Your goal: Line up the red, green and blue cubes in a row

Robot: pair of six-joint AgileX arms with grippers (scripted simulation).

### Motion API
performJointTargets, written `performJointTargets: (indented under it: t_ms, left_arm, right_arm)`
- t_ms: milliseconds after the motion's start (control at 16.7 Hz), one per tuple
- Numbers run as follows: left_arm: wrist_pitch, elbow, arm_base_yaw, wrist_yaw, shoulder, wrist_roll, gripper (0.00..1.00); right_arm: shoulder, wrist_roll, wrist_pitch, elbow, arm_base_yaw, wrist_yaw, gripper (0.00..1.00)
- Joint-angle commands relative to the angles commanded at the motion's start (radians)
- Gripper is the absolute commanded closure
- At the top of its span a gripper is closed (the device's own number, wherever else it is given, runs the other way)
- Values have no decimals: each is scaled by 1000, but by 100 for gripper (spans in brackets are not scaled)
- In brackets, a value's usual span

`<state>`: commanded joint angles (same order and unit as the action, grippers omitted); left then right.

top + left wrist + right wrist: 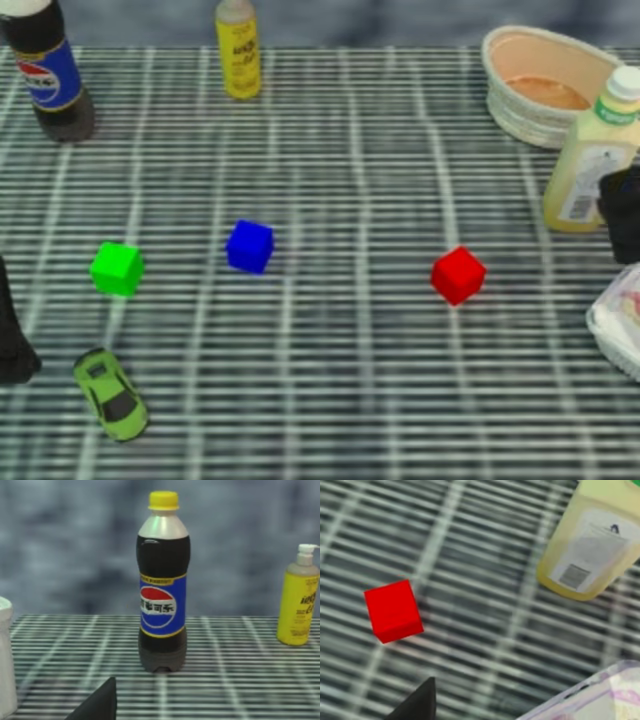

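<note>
Three cubes lie apart on the striped cloth. The green cube [117, 268] is at the left, the blue cube [249, 246] a short way to its right, and the red cube [458, 275] right of centre. My left gripper [12, 350] is at the left edge, below the green cube and well clear of it, open and empty; one dark finger [100, 702] shows in its wrist view. My right gripper [625, 212] is at the right edge, open and empty. Its finger [422, 700] hangs a little way from the red cube [393, 611].
A lime-green toy car [110, 394] lies below the green cube. A cola bottle [50, 70] and a yellow bottle [238, 50] stand at the back left. At the right are a basket [520, 105], a pale yellow bottle [592, 160] and a white packet [620, 320].
</note>
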<state>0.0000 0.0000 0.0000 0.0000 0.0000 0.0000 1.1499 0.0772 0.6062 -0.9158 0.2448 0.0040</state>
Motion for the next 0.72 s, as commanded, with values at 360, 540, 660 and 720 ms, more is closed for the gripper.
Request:
performJointTargets:
  t_ms: [360,540,660,720]
  left_arm:
    - [0,0,0,0,0,0,0]
    - [0,0,0,0,0,0,0]
    - [0,0,0,0,0,0,0]
    - [0,0,0,0,0,0,0]
  right_arm:
    - [576,40,315,-454,127,0,0]
    - [805,55,430,-642,176,0,0]
    - [915,62,486,-739,201,-1,0]
    - [956,65,508,-778,210,-1,0]
